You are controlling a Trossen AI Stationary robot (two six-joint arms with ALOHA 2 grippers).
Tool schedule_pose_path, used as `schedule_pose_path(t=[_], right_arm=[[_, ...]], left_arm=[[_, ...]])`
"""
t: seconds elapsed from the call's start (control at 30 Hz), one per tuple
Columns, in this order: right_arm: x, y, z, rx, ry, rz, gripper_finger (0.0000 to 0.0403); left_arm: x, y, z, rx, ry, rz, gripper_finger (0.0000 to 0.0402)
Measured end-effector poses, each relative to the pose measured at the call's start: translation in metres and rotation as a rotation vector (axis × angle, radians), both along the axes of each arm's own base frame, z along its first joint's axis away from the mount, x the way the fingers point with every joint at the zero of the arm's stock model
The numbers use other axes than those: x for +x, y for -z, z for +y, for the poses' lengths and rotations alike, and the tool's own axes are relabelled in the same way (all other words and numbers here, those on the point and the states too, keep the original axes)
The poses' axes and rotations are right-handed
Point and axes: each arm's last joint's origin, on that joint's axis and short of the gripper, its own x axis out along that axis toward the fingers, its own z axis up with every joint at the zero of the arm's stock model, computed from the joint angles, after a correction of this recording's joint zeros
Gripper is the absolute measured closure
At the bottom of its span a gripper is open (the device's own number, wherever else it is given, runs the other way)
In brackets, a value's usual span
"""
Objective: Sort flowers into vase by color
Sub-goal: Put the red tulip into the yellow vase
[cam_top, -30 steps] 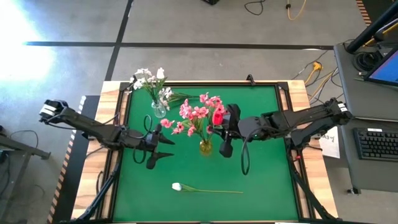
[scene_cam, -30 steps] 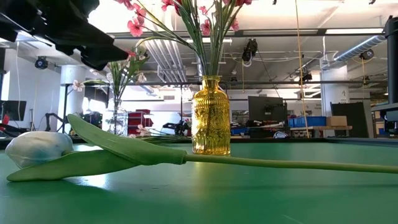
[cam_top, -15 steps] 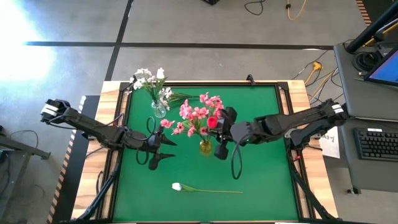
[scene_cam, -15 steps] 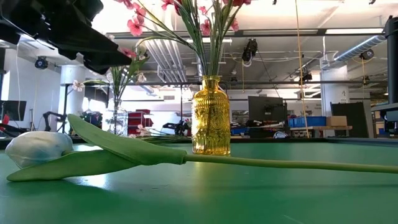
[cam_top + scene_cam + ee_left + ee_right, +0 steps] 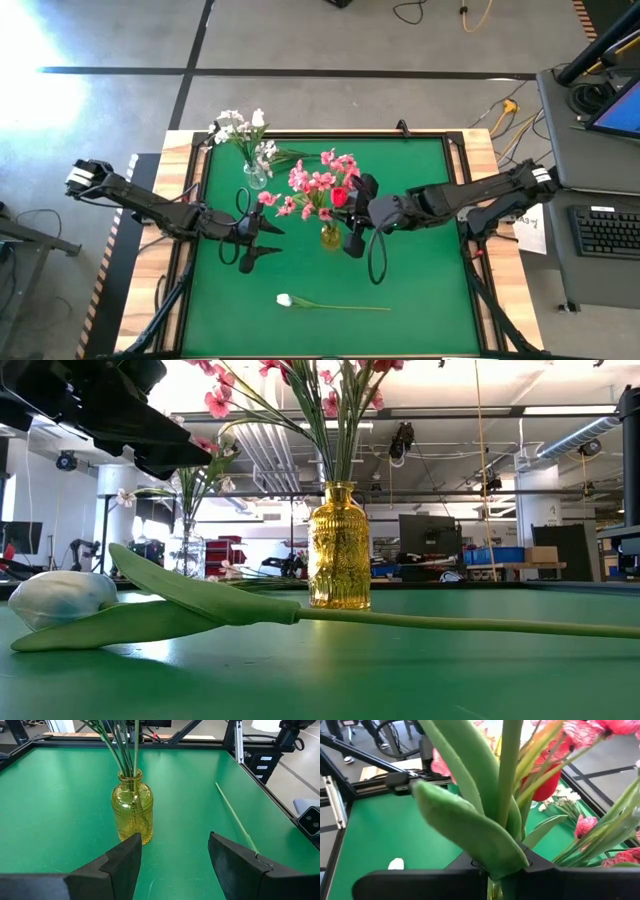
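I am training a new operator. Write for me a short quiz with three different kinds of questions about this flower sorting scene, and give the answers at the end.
1. True or false: the right gripper holds a red tulip by the yellow vase.
2. Which flower lies flat on the green table?
A. white tulip
B. pink blossom spray
C. red tulip
3. Fill in: the small white blossom sprays stand in a ____ glass vase.

Key: 1 true; 2 A; 3 clear. The left gripper waits open, facing the yellow vase.

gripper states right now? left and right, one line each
Left gripper: open, empty, facing the yellow vase.
Right gripper: shut on the red tulip, at the yellow vase.
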Motion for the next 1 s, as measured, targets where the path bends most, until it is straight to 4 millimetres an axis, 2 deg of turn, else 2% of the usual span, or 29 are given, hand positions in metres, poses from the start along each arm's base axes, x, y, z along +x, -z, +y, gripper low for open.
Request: schedule_pose_path(t=[0.23, 0.5, 0.83, 1.0], right_arm=[[0.009, 0.009, 0.002, -0.013, -0.003, 0.015, 0.0390], [0.010, 0.008, 0.002, -0.016, -0.005, -0.001, 0.0383], [0.014, 0.011, 0.001, -0.044, 0.042, -0.001, 0.0278], [0.014, 0.011, 0.001, -0.044, 0.041, -0.001, 0.0244]], left_arm=[[0.000, 0.000, -0.001, -0.005, 0.002, 0.000, 0.0187], [-0.001, 0.000, -0.002, -0.013, 0.005, 0.002, 0.0187], [-0.001, 0.000, -0.002, -0.029, 0.002, 0.004, 0.0187], [0.000, 0.002, -0.003, -0.027, 0.002, 0.017, 0.0187]])
